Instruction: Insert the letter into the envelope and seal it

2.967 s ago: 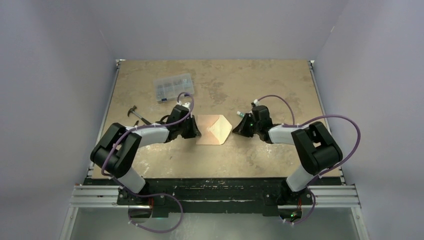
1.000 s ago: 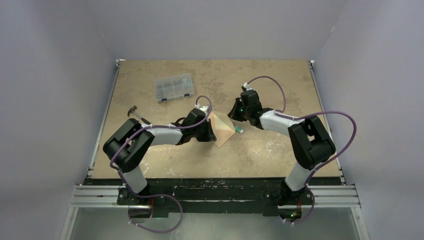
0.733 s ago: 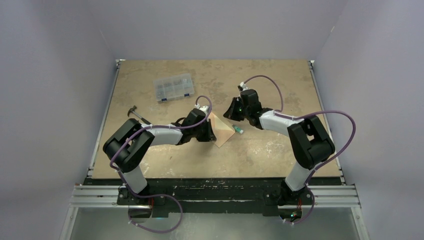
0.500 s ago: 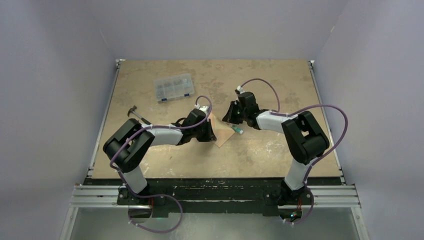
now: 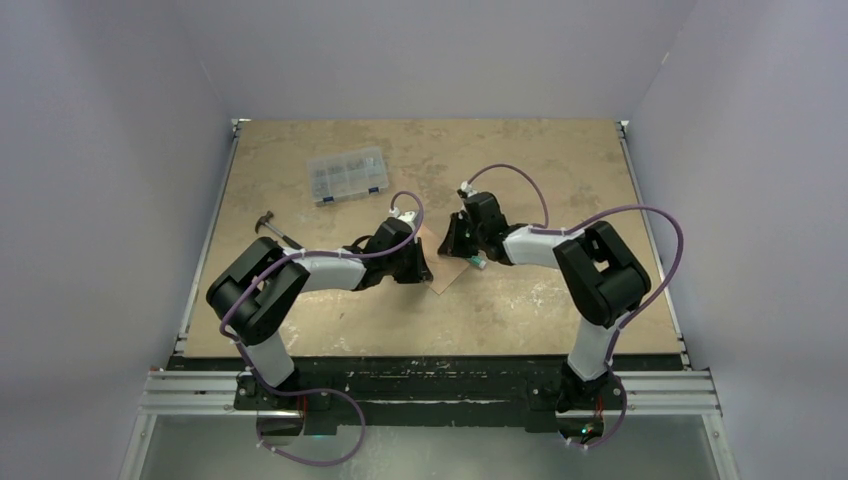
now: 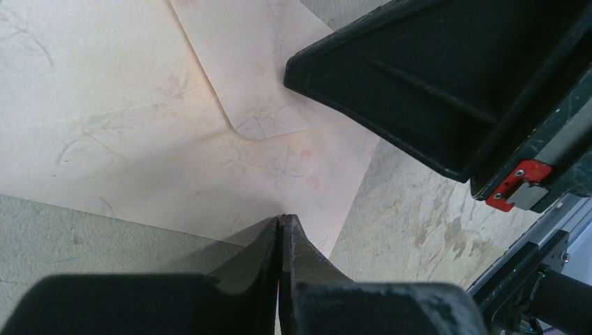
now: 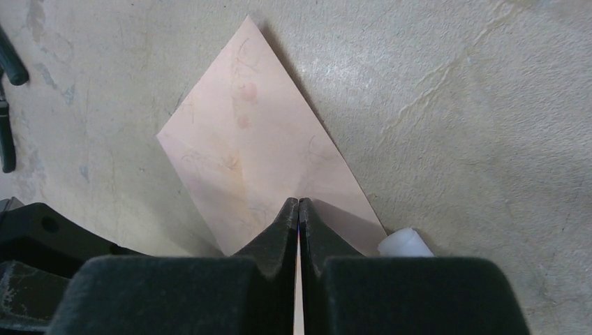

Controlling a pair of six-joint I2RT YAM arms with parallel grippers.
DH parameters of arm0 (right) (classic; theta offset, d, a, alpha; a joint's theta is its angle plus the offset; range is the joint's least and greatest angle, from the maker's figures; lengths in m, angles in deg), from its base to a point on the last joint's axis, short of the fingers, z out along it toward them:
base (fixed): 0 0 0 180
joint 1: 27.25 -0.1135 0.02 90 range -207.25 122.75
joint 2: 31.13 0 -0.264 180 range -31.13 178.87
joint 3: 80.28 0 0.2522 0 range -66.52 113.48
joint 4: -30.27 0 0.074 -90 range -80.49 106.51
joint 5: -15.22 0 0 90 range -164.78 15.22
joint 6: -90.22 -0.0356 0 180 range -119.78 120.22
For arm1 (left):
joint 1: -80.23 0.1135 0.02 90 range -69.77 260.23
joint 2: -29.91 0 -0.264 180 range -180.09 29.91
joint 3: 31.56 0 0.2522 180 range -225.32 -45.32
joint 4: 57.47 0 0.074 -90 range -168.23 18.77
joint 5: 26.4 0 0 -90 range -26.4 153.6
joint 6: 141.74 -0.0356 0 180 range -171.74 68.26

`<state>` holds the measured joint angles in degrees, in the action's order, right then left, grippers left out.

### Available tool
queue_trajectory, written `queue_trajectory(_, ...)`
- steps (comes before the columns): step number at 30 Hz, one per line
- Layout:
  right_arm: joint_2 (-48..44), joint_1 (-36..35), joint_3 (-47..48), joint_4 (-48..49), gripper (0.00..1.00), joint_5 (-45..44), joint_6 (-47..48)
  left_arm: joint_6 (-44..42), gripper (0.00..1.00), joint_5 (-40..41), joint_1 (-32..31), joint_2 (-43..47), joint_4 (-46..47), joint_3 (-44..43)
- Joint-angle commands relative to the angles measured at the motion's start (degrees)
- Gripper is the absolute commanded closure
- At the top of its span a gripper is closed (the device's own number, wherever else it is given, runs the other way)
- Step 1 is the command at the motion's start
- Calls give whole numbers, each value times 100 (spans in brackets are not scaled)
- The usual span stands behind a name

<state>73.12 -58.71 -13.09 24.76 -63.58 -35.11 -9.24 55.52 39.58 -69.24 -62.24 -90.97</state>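
The envelope (image 5: 448, 275) lies at the centre of the table (image 5: 560, 180); the letter I cannot see, probably it is inside. My left gripper (image 6: 279, 222) presses on the envelope near its 6 o'clock corner. My right gripper (image 7: 299, 204), fingers closed, presses from 1 o'clock. I would rub it slowly along the flap, flat.

No writing, label, brand or number can be read anywhere here, neither on the envelope (image 7: 265, 160) nor on the clear compartment box (image 5: 348, 174) farther back.
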Motion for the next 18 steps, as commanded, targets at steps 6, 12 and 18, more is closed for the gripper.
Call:
queue_trajectory(6,243,-378,90,-434,98,-1022,307,-48,100,195,-16,71,-187,82)
queue_trajectory(12,216,-884,126,-972,98,-2384,409,-276,100,-277,142,553,-129,-476)
queue_trajectory(18,353,-1102,-81,-881,95,-2739,603,-42,100,473,383,450,-1036,-1180)
